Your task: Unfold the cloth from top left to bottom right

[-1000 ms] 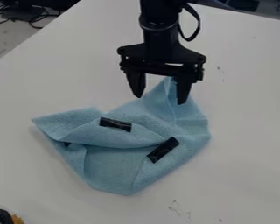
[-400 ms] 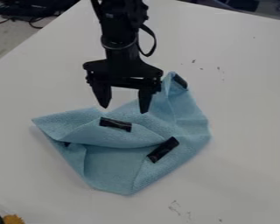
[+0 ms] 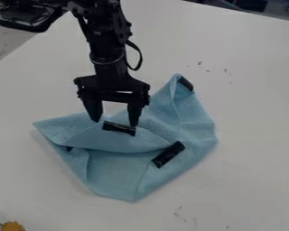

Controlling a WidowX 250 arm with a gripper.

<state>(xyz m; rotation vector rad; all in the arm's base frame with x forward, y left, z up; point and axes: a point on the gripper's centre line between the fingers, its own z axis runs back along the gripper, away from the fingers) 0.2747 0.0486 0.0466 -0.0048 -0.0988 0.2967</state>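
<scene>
Light-blue fabric cloth (image 3: pixel 114 173), part-folded on white flat desk (image 3: pixel 249 135). Its upper-left black tape strip (image 3: pixel 119 128) sits just nearside of black two-finger gripper (image 3: pixel 115 122), fingers spread; strip's long axis roughly parallels fingertip line.

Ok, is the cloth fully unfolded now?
No, the blue cloth lies bunched, with folds overlapping near its middle.

The arm (image 3: pixel 106 43) and a yellow thing (image 3: pixel 13 226) (bottom left) are cut off.
</scene>
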